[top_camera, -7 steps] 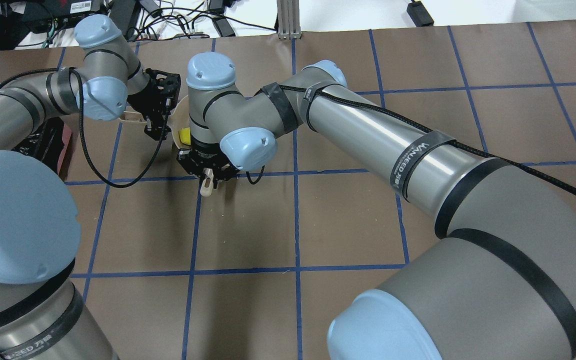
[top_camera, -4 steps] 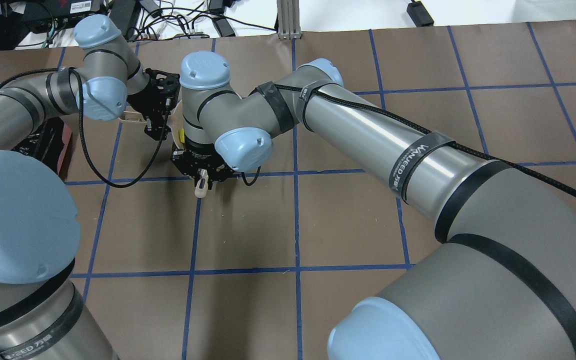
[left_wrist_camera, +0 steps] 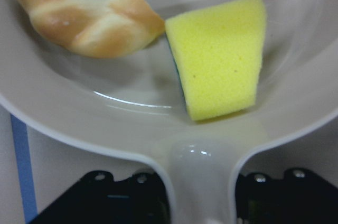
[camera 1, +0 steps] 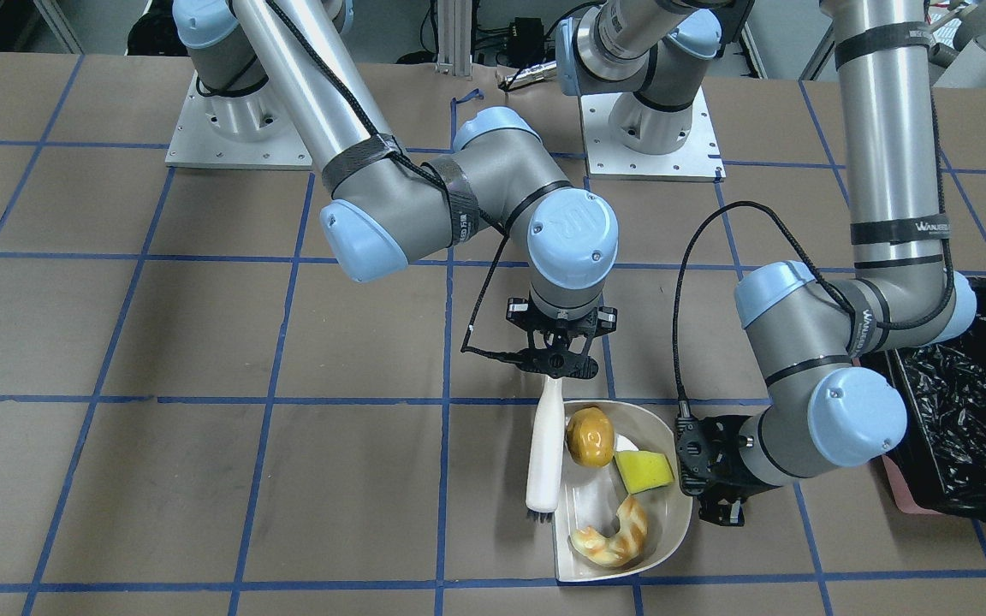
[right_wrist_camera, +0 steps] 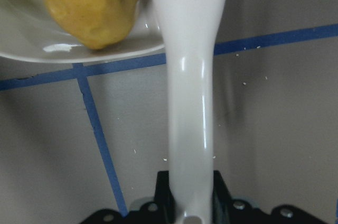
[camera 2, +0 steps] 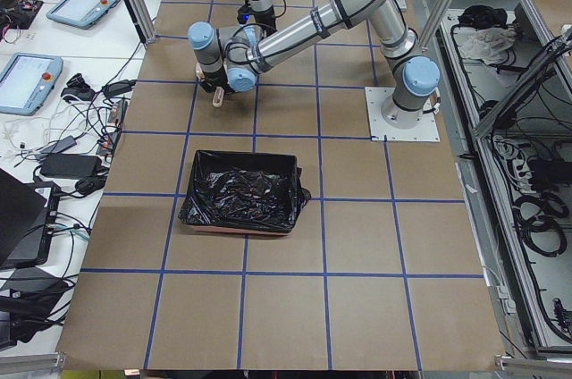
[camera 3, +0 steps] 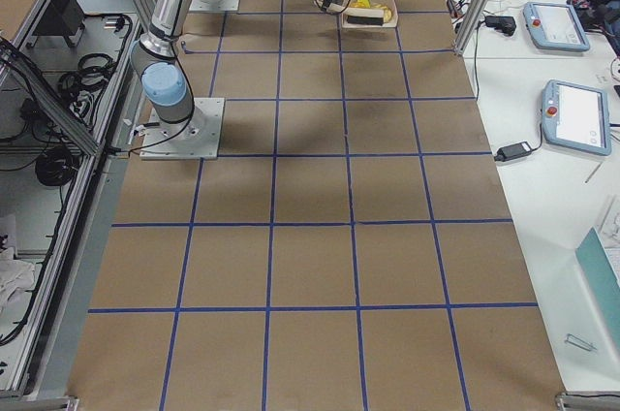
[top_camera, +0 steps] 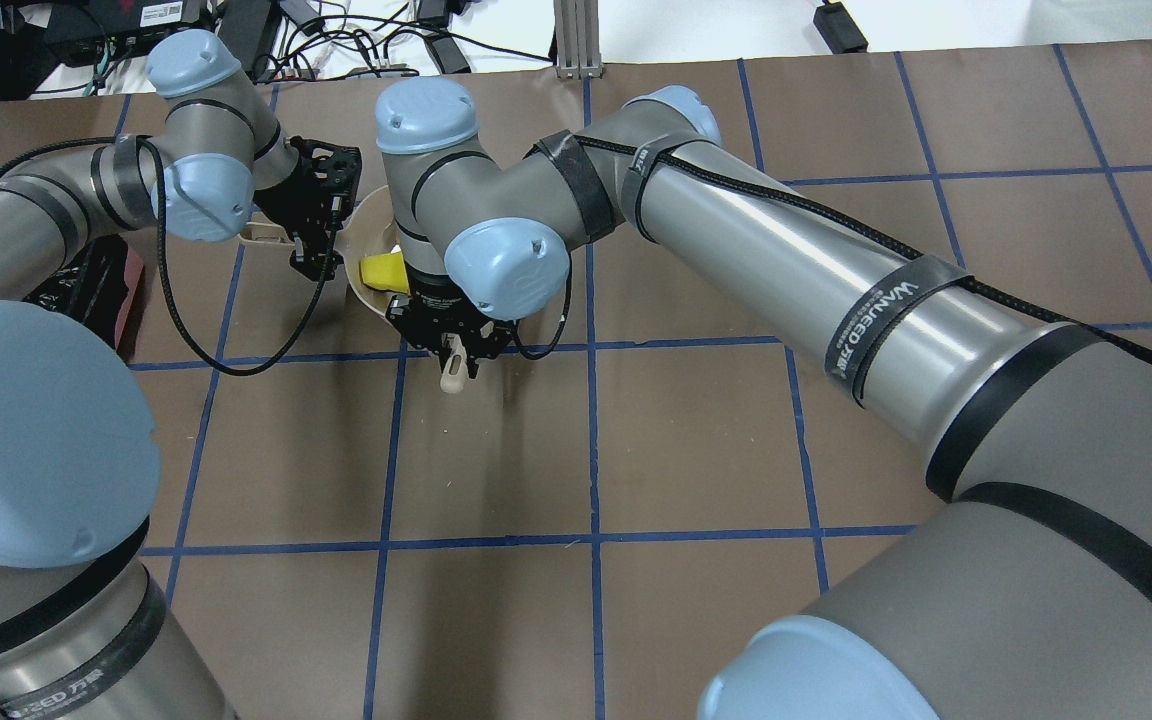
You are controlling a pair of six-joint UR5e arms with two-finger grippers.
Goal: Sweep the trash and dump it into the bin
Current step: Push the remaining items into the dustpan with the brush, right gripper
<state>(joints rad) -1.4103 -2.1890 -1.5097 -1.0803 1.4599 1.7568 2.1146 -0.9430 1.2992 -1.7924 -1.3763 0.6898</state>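
Brown paper with a blue tape grid covers the bench [camera 1: 202, 342]. The largest thing on it is the bin [camera 1: 981, 402], at the right edge of the front-facing view, partly behind the left arm's elbow. The dustpan [camera 1: 587, 500] sits low in the centre of that frame, well apart from the bin, with all three pieces of trash inside. My left fingers [camera 1: 688, 453] are clamped on its handle. My right fingers [camera 1: 570, 366] are closed round the top of the brush [camera 1: 544, 453], which lies just beside the pan's left edge.

What worries me is the carry. The pan's open mouth faces the left of the frame, and the potato and croissant [camera 1: 613, 535] lie closest to that lip — any forward tilt on the lift would tip them out first. The potato [camera 1: 589, 435] is round and glossy, so I expect it to roll on a jerk. The sponge wedge [camera 1: 643, 470] looks least likely to shift. The brush, so close alongside, could snag the pan's lip — I'd clear it away first.
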